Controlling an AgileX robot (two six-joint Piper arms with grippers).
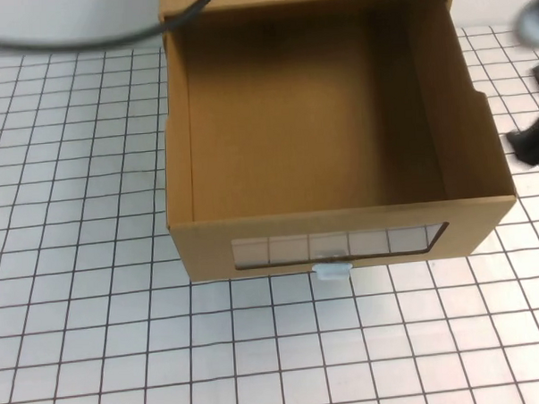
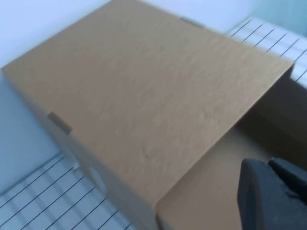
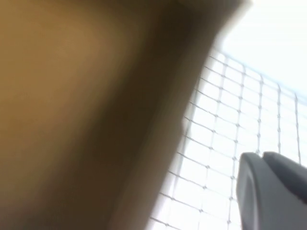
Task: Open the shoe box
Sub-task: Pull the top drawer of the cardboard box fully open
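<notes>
Cable (image 1: 84, 42) trails across the far left corner of the gridded table (image 1: 78, 318). The left gripper (image 2: 276, 194) hangs angled down over the covered far end of the shoe box (image 2: 144, 96); its state cannot be told. Mid-table, the box's drawer (image 1: 209, 245) stands out, open-topped, with a pale tab (image 1: 332, 271) on its front. The right gripper (image 1: 528, 144) hangs just beside the drawer's right wall, clenched on nothing.

White gridded tabletop (image 1: 78, 336), black cable (image 1: 168, 21)

Brown cardboard shoe box (image 1: 209, 245), white table (image 1: 79, 353) — thin black grid lines, pale pull tab (image 1: 332, 271)
</notes>
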